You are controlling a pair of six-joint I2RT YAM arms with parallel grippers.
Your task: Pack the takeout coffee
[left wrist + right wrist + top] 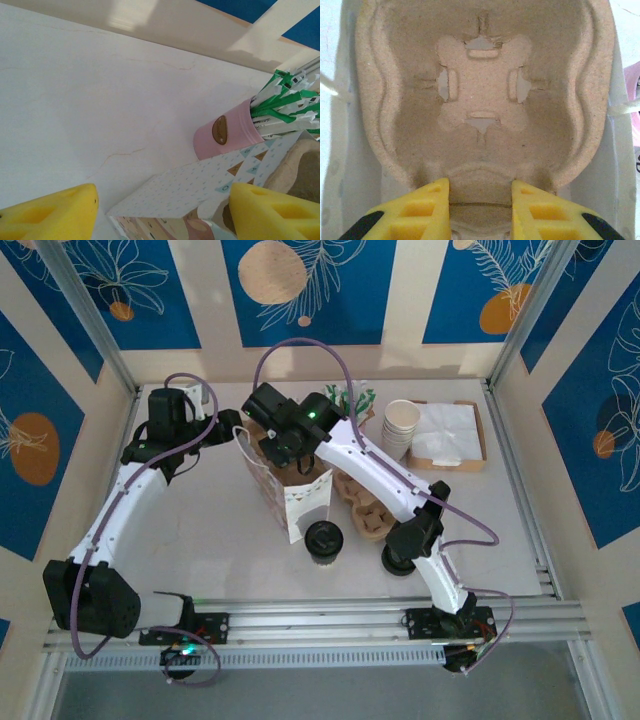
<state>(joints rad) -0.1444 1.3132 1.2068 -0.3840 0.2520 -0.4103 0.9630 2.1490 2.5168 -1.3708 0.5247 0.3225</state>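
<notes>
The right gripper (pixel 480 192) pinches a cup carrier (pixel 480 90) by its narrow middle inside the paper bag (pixel 298 502). The left gripper (pixel 162 200) stands open at the bag's edge. The coffee cup (pixel 324 540) stands outside the bag, below the right gripper and on its near side.

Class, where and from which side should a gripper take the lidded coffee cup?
Probably take the coffee cup by its paper wall under the black lid, from the near side: it stands upright, the paper bag behind it, the cup carrier at right.
</notes>
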